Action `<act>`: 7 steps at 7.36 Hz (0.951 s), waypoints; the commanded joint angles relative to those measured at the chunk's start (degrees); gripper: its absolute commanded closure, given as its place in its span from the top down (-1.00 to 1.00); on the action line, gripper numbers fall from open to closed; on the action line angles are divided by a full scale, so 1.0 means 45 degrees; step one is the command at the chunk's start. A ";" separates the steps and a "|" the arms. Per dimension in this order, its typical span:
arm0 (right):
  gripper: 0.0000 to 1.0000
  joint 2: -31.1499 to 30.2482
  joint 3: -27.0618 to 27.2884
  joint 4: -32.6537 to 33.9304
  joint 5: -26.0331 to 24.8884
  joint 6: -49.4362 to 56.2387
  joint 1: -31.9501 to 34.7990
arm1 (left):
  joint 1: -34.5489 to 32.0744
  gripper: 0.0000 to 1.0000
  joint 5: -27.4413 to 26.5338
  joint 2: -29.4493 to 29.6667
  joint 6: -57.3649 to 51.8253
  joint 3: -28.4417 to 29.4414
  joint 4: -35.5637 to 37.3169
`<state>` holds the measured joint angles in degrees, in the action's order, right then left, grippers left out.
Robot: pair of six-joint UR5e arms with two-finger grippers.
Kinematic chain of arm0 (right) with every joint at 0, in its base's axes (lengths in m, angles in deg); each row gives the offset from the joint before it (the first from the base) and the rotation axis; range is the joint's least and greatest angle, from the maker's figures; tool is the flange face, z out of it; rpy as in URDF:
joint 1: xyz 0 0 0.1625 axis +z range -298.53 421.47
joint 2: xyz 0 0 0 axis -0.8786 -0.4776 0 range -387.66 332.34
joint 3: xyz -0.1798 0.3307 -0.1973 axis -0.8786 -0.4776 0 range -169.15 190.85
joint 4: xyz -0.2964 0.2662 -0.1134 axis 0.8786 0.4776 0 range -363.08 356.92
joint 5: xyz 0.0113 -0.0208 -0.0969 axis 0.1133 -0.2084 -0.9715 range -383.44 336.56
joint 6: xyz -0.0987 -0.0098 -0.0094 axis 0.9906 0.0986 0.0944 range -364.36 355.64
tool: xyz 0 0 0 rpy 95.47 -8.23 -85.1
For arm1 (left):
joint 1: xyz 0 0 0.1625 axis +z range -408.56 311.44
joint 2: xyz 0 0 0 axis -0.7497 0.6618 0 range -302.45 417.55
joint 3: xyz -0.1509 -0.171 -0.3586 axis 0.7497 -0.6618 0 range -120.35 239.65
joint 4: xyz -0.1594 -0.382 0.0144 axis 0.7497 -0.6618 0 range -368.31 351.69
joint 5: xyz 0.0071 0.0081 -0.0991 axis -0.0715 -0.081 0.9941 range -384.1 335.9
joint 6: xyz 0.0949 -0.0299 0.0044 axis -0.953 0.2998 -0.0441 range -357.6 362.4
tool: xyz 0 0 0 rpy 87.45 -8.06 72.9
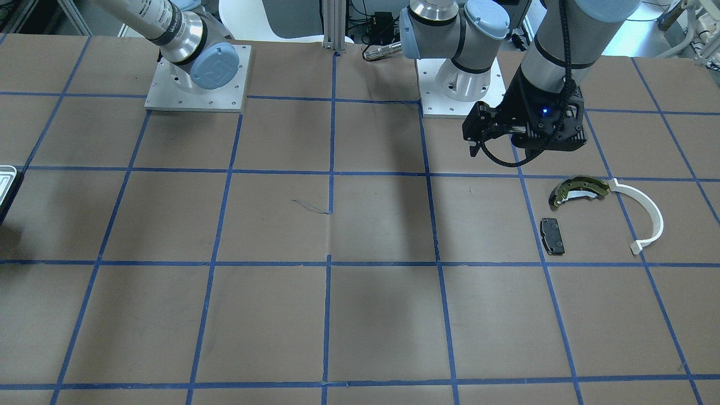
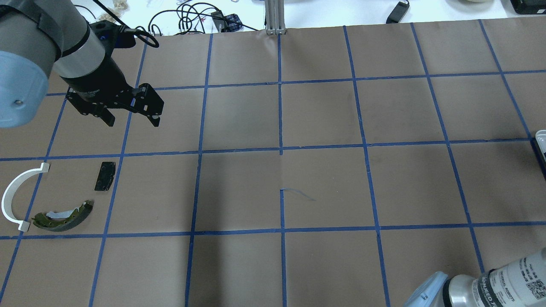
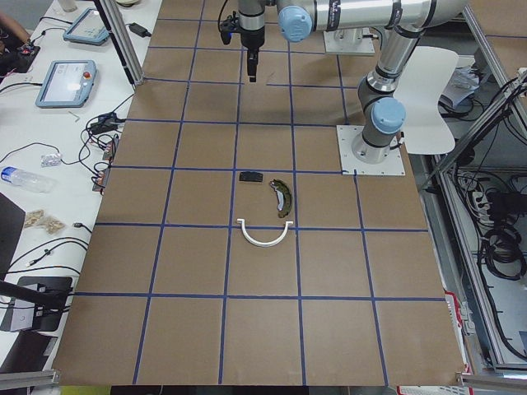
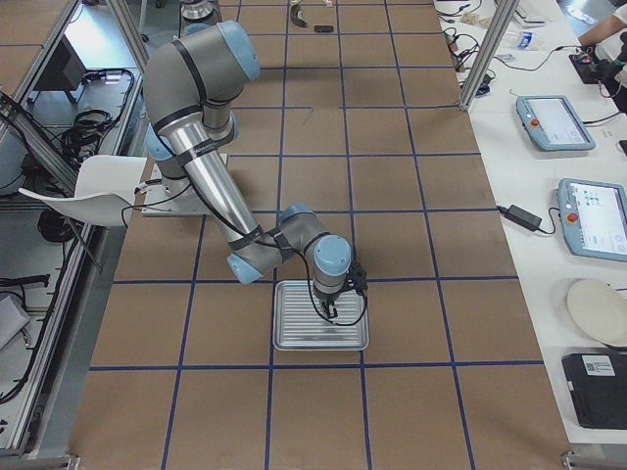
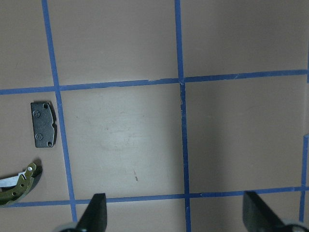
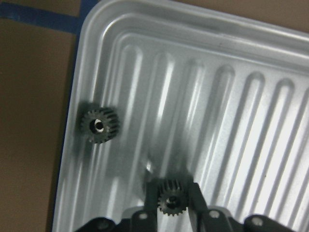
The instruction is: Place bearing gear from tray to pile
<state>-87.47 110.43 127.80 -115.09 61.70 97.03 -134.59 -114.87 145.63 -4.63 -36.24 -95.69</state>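
The silvery ribbed tray fills the right wrist view and also shows in the exterior right view. My right gripper is shut on a small dark bearing gear low inside the tray. A second gear lies by the tray's left wall. The pile lies far off: an olive-gold brake shoe, a white arc strip and a black pad. My left gripper hangs open and empty above the table, beyond the pad.
The table is brown paper with a blue tape grid. The two arm bases stand on metal plates at the robot's edge. Only a corner of the tray shows at the overhead view's right edge.
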 commanded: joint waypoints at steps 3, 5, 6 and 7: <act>-0.87 -0.2230 0.0331 -0.1281 -0.0120 -0.3845 0.2221 | 0.0015 1.00 -0.0005 0.0015 0.0000 -0.0020 0.0082; -0.86 -0.3502 0.0565 -0.2671 -0.0141 -0.9380 0.6335 | -0.0004 1.00 -0.0005 0.0015 0.0000 -0.0020 0.0083; -0.86 -0.3564 0.0586 -0.2793 -0.0122 -1.1920 0.8290 | -0.0004 1.00 -0.0005 -0.0005 0.0000 -0.0020 0.0063; -0.86 -0.3525 0.0586 -0.2755 -0.0141 -1.4343 1.0379 | 0.0015 1.00 -0.0005 0.0015 0.0000 -0.0020 0.0063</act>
<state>-102.93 112.95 115.98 -115.68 11.01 132.22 -134.59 -114.89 145.66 -4.63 -36.33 -95.38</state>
